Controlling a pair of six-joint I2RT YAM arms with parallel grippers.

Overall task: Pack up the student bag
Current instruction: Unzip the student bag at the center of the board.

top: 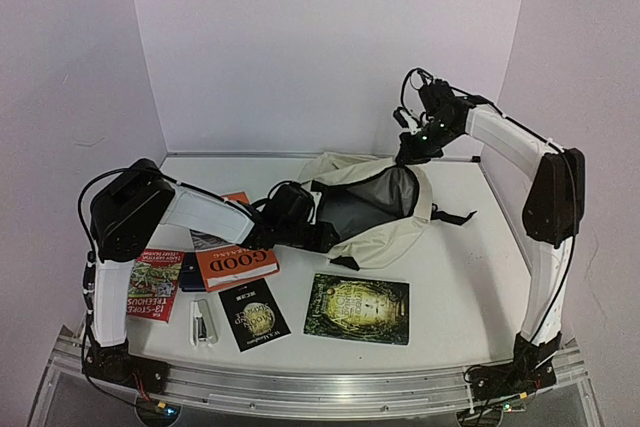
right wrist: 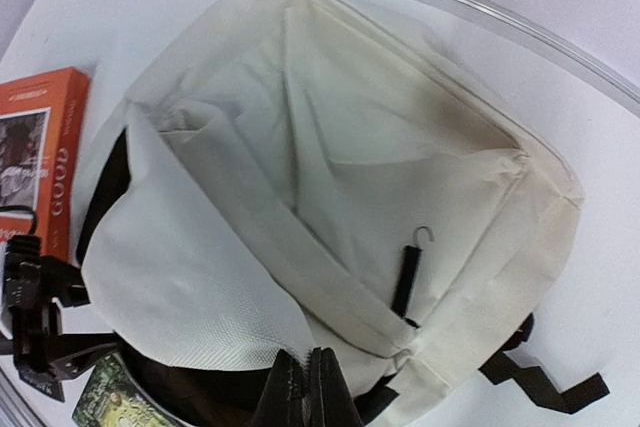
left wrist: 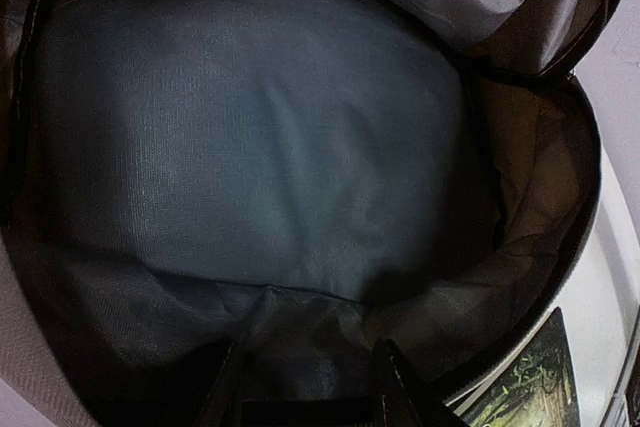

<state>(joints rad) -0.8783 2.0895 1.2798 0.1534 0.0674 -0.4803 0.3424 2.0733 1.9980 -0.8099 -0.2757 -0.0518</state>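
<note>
My left gripper (left wrist: 312, 402) is at the mouth of the student bag (top: 388, 239). Its jaws stand apart with nothing between them, and straight ahead of them I see only the grey lining (left wrist: 260, 127) of the inside. To the right of these jaws, outside the black rim of the bag, a corner of the dark green book (top: 358, 307) shows on the table (top: 470, 277). My right gripper (right wrist: 305, 395) has its jaws pressed almost together on the cream fabric at the upper edge of the opening, so this edge is lifted and the mouth faces the left arm. Ahead of the right jaws the cream outside of the bag lies spread on the table, with a black zipper pull (right wrist: 408, 282) on it and a black strap (right wrist: 555, 387) further to the right. To the left of the right jaws lies the orange book (right wrist: 55, 147), just beside the bag; I cannot tell if they touch.
</note>
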